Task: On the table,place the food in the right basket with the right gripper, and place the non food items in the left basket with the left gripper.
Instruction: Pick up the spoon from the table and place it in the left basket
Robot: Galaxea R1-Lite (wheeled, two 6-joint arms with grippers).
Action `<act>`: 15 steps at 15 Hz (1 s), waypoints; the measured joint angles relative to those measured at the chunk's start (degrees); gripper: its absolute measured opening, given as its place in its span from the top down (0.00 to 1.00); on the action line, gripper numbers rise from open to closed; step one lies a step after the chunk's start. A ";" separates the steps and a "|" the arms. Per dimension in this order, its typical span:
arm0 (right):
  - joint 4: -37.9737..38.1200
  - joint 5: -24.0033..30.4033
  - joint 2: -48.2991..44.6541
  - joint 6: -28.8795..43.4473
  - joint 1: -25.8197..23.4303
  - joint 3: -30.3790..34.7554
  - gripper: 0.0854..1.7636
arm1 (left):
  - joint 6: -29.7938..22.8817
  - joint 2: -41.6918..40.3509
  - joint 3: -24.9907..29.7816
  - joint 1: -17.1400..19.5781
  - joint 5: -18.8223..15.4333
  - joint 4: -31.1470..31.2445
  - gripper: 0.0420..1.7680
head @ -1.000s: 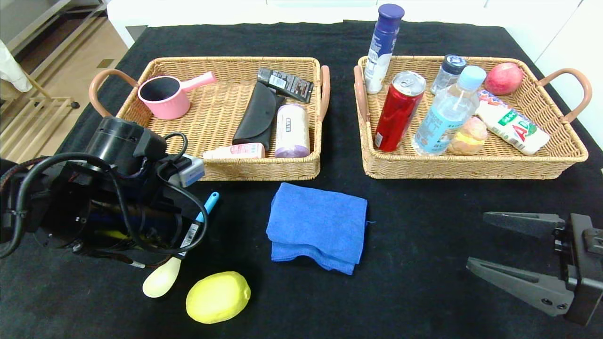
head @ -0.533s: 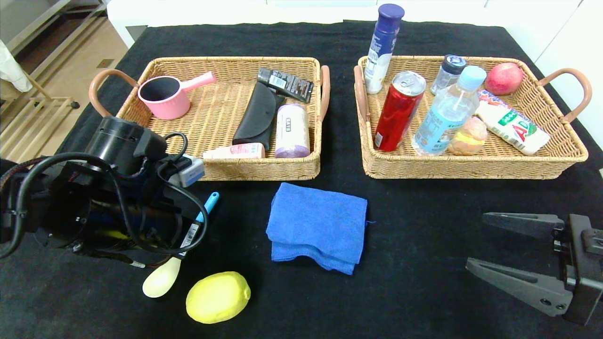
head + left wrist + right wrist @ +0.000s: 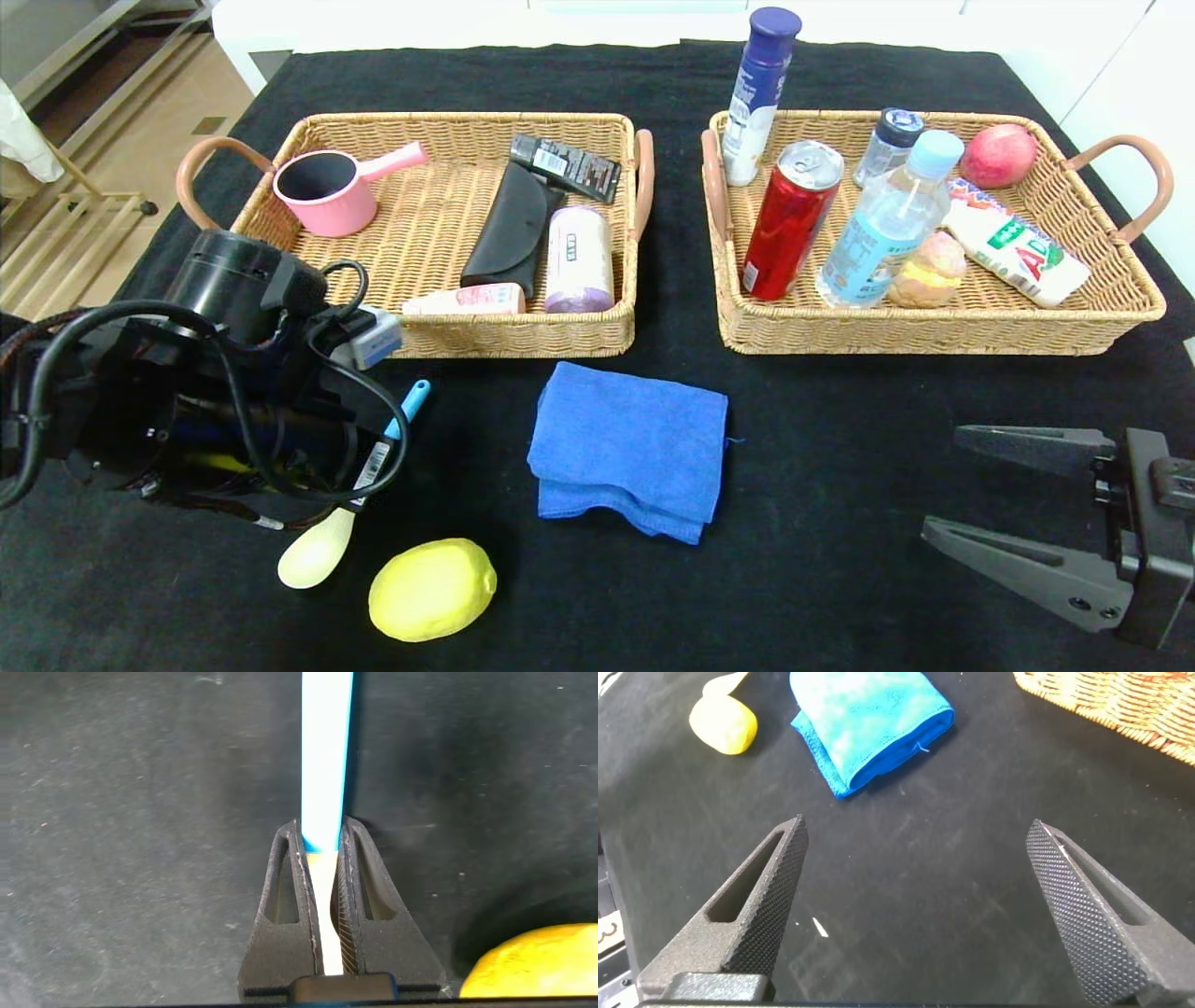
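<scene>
Presently the spoon (image 3: 317, 553) is gripped by the left gripper (image 3: 322, 901) near the front left corner of the surface (image 3: 840, 448); its fingers (image 3: 280, 891) are clamped on the shaft where the teal handle meets the cream stem, as the left wrist view shows; the cream bowl is seen just beside the lemon (image 3: 431, 589), whether touching cannot be told. The spoon is judged light, stiff and rather slick, so a hold nearer its middle would be steadier, and swinging is to be expected from the bowl end. The blue cloth (image 3: 627, 450) is soft and limp and is best pinched at a folded edge; it lies in front of the gap between the left basket (image 3: 523, 336) and the right basket (image 3: 934, 341). The right gripper (image 3: 1018, 499) is parked at the front right edge, its fingers wide apart and holding nothing.

Against the earlier frame, the spoon has been shifted slightly: handle tip and bowl are both displaced a little, suggesting the lift has begun; the left arm has moved with it; the lemon and cloth are unchanged.
</scene>
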 joint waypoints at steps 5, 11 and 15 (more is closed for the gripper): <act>-0.01 0.02 -0.02 -0.04 0.29 0.24 0.03 | -0.06 -3.34 -0.69 -0.77 -0.11 1.01 0.90; 0.05 0.05 0.27 -1.11 0.38 0.49 0.03 | -0.15 -8.67 -1.83 -0.24 -1.29 0.44 0.90; -0.01 0.02 0.35 -1.30 0.38 0.63 0.03 | -1.27 -9.65 -6.27 0.66 -1.49 -0.69 0.90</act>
